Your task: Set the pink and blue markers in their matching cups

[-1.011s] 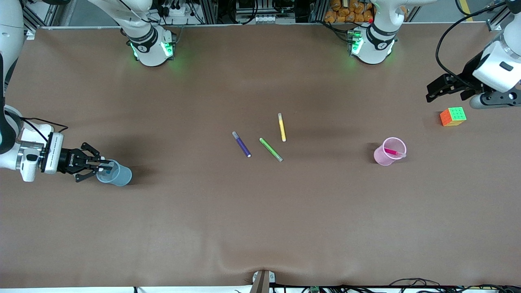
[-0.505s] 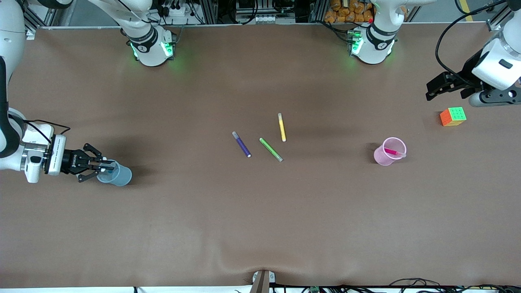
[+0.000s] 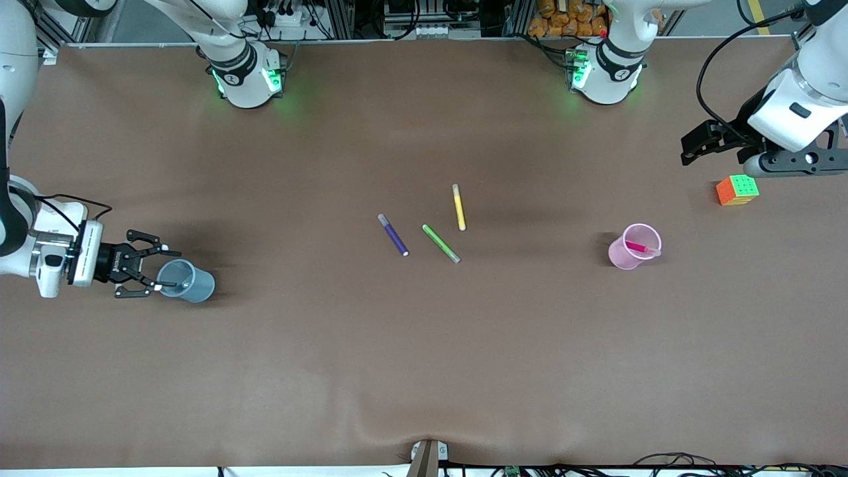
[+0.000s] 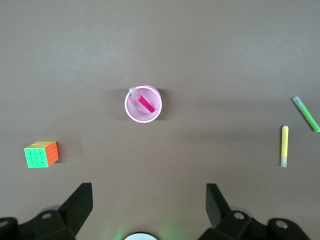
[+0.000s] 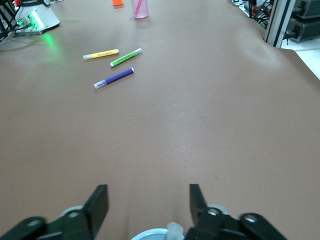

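Front view: the right gripper [image 3: 154, 268] stood open-fingered at the blue cup [image 3: 189, 281], a light, tippable thing with its marker presumably inside, while the waiting left gripper [image 3: 692, 147], also open, hovered beside the cube [image 3: 737, 189], pink marker [image 3: 638, 248] resting in the pink cup [image 3: 629, 253].

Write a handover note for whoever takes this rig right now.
Right gripper: open, at the rim of the blue cup, toward the right arm's end of the table. A pale marker tip shows in that cup; the marker's colour is hidden.
Left gripper: open, raised beside the colour cube, waiting.
Pink marker is in the pink cup.
Left: confirm the blue cup's marker, then pull both arms away.
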You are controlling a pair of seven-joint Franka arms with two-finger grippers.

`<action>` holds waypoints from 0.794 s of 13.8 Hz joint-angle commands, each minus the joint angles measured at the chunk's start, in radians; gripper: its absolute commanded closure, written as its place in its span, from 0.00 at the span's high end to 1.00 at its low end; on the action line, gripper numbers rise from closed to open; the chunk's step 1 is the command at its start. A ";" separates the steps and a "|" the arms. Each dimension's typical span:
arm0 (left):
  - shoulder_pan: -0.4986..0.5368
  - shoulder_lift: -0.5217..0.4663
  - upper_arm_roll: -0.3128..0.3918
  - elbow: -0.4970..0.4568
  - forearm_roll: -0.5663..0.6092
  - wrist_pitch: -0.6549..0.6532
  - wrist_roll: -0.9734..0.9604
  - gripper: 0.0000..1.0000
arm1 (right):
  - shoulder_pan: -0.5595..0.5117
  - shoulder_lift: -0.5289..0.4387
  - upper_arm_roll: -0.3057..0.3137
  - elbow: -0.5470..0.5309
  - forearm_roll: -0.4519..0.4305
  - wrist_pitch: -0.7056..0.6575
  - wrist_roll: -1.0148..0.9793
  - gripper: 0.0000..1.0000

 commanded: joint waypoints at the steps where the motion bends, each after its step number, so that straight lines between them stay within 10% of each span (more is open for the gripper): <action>1: 0.011 0.010 -0.004 0.031 0.022 -0.009 0.014 1.00 | -0.006 -0.001 0.014 0.069 -0.041 -0.022 0.106 1.00; 11: 0.011 0.009 -0.004 0.054 0.020 -0.023 0.011 1.00 | 0.080 -0.260 0.019 0.083 -0.271 -0.066 0.661 1.00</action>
